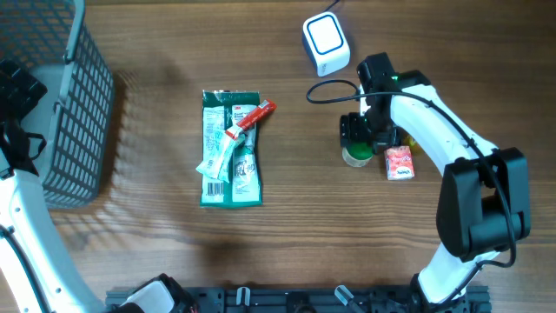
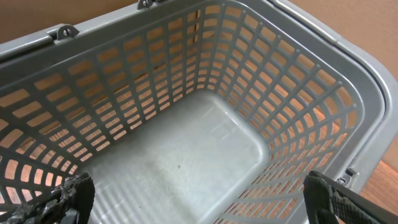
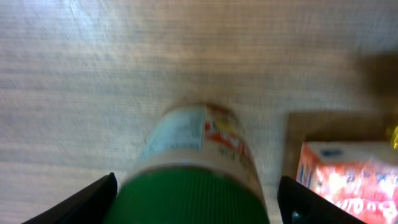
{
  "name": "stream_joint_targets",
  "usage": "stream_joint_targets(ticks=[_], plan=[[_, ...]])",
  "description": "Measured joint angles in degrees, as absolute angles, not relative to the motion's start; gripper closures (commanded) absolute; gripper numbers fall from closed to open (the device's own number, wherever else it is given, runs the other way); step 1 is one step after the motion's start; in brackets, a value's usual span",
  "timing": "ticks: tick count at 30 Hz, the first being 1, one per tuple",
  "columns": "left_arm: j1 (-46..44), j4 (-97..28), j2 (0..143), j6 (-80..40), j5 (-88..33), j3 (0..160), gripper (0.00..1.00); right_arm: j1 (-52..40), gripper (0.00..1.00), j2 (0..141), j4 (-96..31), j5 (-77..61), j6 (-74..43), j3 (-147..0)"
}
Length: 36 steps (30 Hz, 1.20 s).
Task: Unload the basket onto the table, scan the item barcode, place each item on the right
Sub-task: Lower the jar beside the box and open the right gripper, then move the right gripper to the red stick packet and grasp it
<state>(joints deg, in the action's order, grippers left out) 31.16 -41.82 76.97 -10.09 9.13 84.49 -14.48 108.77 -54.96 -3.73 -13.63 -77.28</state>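
I read one mark with fair confidence: a red "3M" at the top of the green packet, well apart from the right gripper. Its remaining print is too small to read. The label on the green-capped jar, between the fingers, is blurred and unreadable. The pink box, just beside one finger, carries white lettering I cannot make out.
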Motion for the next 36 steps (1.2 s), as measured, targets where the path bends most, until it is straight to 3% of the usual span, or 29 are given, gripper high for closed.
stream_joint_targets(ticks=[5, 7, 8, 11, 12, 22, 36], plan=[[31.2, -41.8, 77.0, -10.1, 9.1, 84.5, 0.00, -14.5, 0.17, 108.7, -55.8, -2.9, -13.6, -80.9], [31.2, -41.8, 77.0, -10.1, 9.1, 84.5, 0.00, -14.8, 0.22, 108.6, -57.8, -2.7, -13.6, -86.4], [31.2, -41.9, 77.0, -10.1, 9.1, 84.5, 0.00, -15.0, 0.29, 108.4, -57.9, -2.6, -13.4, -88.1], [31.2, -41.8, 77.0, -10.1, 9.1, 84.5, 0.00, -17.8, 0.83, 107.4, -57.2, -2.6, -12.6, -91.8], [31.2, -41.8, 77.0, -10.1, 9.1, 84.5, 0.00, -19.4, 0.88, 107.1, -56.9, -3.0, -12.5, -91.8], [31.2, -41.9, 77.0, -10.1, 9.1, 84.5, 0.00, -32.7, 0.93, 107.1, -46.1, 1.6, -19.5, -78.7], [31.2, -41.8, 77.0, -10.1, 9.1, 84.5, 0.00, -25.2, 0.94, 107.1, -48.7, 16.4, -20.4, -71.6]])
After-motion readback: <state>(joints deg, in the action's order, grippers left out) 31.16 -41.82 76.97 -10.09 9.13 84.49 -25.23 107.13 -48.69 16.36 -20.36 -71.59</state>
